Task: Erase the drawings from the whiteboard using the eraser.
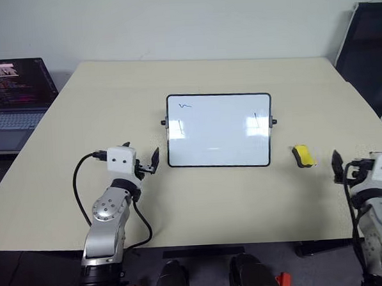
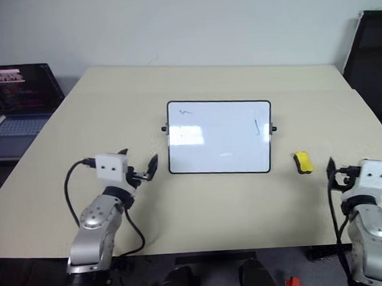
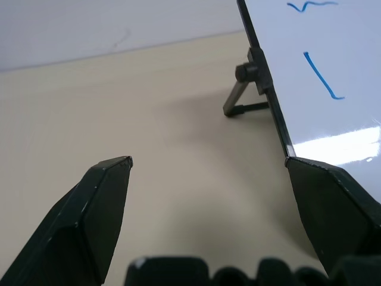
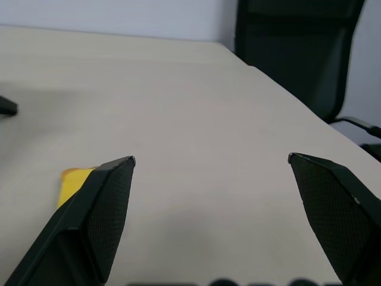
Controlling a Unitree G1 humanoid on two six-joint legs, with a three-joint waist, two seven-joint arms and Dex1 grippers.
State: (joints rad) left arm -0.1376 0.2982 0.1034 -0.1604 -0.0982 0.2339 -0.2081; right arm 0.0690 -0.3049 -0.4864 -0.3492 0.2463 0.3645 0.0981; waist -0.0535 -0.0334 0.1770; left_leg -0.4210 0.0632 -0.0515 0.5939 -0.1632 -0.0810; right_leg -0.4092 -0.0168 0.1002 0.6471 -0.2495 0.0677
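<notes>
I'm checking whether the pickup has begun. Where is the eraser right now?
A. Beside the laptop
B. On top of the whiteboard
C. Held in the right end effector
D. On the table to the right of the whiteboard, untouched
D: the eraser lies on the table right of the whiteboard, and the open right end effector is short of it.

Whiteboard (image 1: 219, 132) mid-table, two drawings (image 1: 186, 105); eraser (image 1: 302, 156) right.
</notes>
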